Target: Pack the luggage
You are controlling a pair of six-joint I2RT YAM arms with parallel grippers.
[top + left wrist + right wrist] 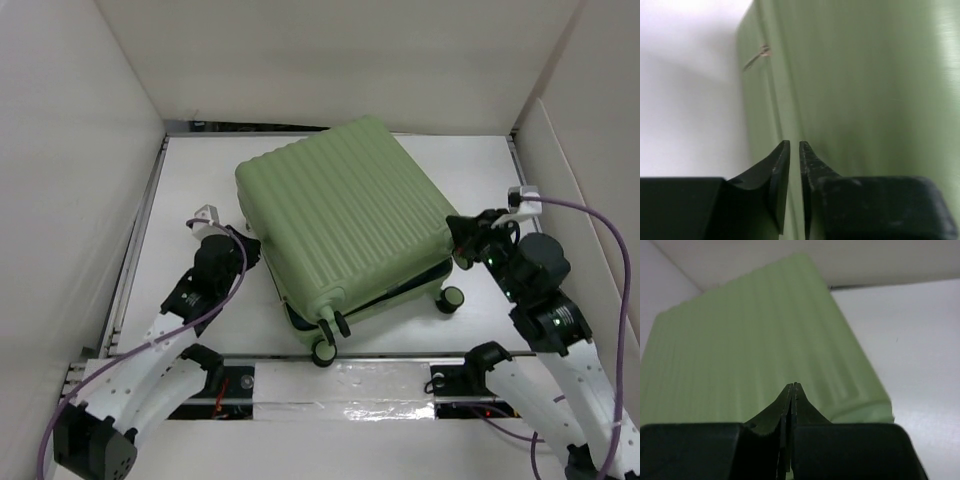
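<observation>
I saw the luggage [345, 215] lid down but gaping near the wheels [324, 352]; my left hand [794, 147] and right hand [791, 386] were closed, empty; sealing remained.

Ribbed hard-plastic luggage [345, 215] with a soft sheen, smooth matt white table [480, 190], black plastic caster wheels [323, 353]

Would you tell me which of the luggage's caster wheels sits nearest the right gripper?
The upper of the two wheels at the luggage's right corner, right by the right gripper; the other two share its near corner.
</observation>
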